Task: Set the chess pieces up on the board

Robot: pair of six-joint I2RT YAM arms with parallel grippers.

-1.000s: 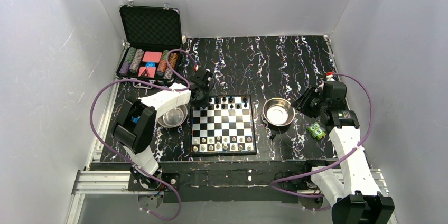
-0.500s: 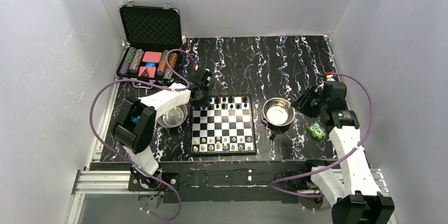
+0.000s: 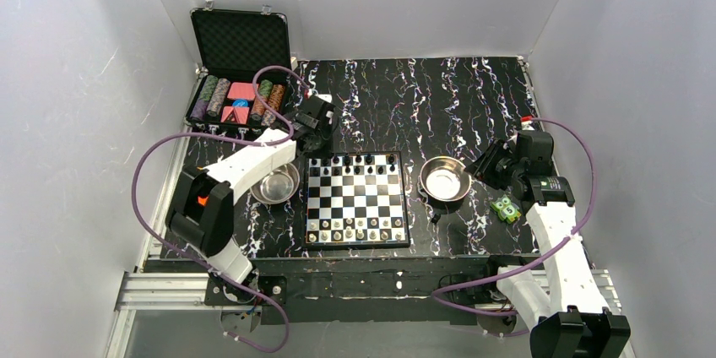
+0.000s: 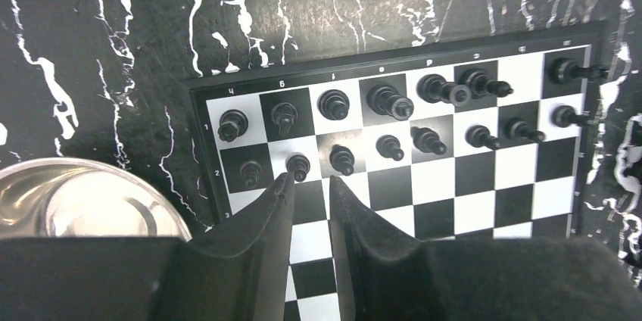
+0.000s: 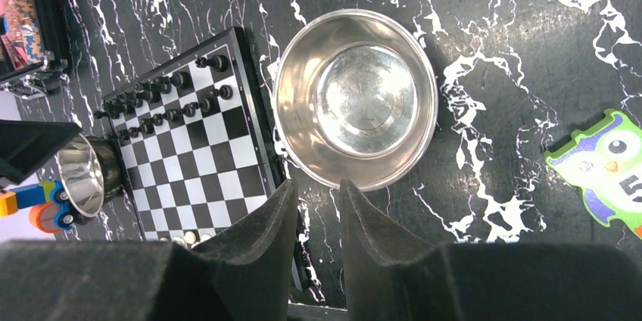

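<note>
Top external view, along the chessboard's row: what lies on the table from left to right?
left steel bowl → chessboard → right steel bowl → green owl toy

left arm (image 3: pixel 253 162): white shell links, black joint housings, orange bit of a toy seen through a gap in it | right arm (image 3: pixel 559 235): same white links, black joints | purple cable (image 3: pixel 139 197): one loops off each arm | left gripper (image 4: pixel 309 183), right gripper (image 5: pixel 318 185): matte black tapered fingers
</note>
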